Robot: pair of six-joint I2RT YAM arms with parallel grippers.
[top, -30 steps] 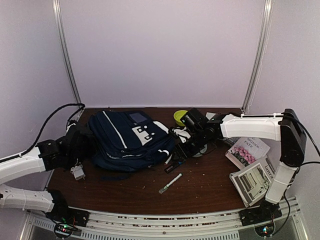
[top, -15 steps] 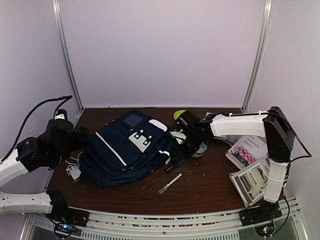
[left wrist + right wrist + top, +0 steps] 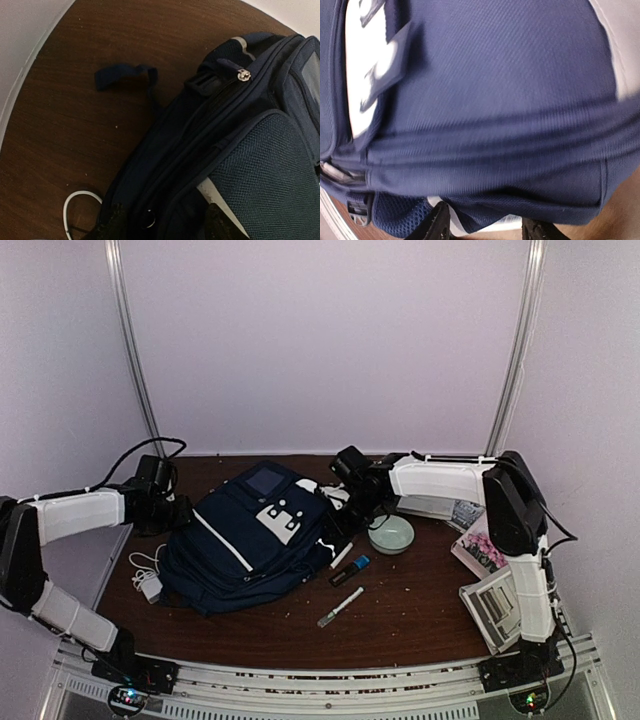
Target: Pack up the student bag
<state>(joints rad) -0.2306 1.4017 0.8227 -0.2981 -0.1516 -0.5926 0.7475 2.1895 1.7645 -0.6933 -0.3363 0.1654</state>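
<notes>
On brown bench (image 3: 420, 625), left of centre: large navy-blue fabric backpack (image 3: 255, 540), white trim, lying flat. Astride its fabric, left claw (image 3: 165, 222) and right claw (image 3: 487, 225), both half-spread; cannot tell whether either grips

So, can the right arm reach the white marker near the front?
Probably yes. The marker lies alone on open table, nothing on it; the right pincer just sits farther back by the student bag.

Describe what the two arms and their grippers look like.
Both are built alike. The left arm and right arm have long white shell segments joined by chunky black joint housings. The left gripper and right gripper are black, each with two dark fingers. A black cable loops above the left arm.
</notes>
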